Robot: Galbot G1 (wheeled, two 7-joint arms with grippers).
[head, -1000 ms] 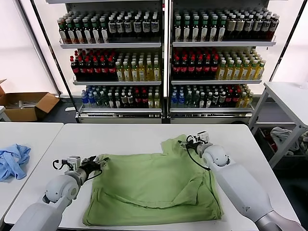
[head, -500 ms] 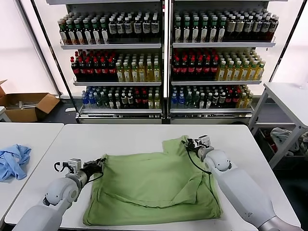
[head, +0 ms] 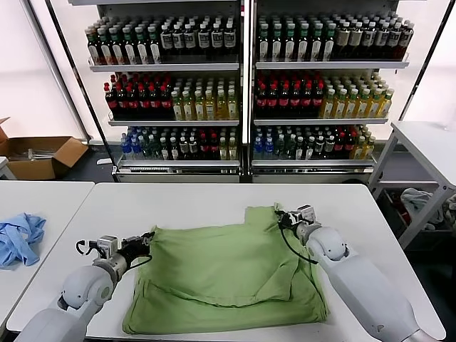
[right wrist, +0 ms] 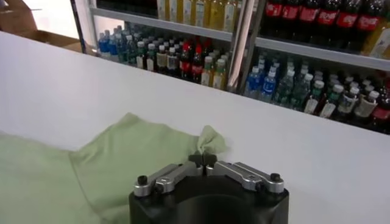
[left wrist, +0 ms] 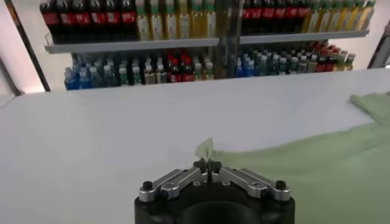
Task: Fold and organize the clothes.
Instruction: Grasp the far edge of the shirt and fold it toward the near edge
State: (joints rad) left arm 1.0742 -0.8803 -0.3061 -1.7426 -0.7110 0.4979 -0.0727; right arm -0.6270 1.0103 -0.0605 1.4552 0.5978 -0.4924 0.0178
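Observation:
The light green T-shirt (head: 228,274) lies partly folded on the white table (head: 185,203), plain side up; no checkered print shows. My left gripper (head: 144,241) is shut on the shirt's far left corner, seen in the left wrist view (left wrist: 207,163) with a tuft of green cloth (left wrist: 205,147) pinched between the jaws. My right gripper (head: 281,216) is shut on the shirt's far right corner by the sleeve, seen in the right wrist view (right wrist: 203,159) with a fold of cloth (right wrist: 207,140) pinched. Both hold the far edge stretched just above the table.
A light blue garment (head: 20,239) lies on the neighbouring table at left. Shelves of bottles (head: 242,92) stand behind the table. A cardboard box (head: 39,153) sits on the floor far left. Another white table (head: 427,142) stands at right.
Both grippers have closed on the shirt's far edge. The right gripper also shifted slightly right. Both are now shut on the cloth.

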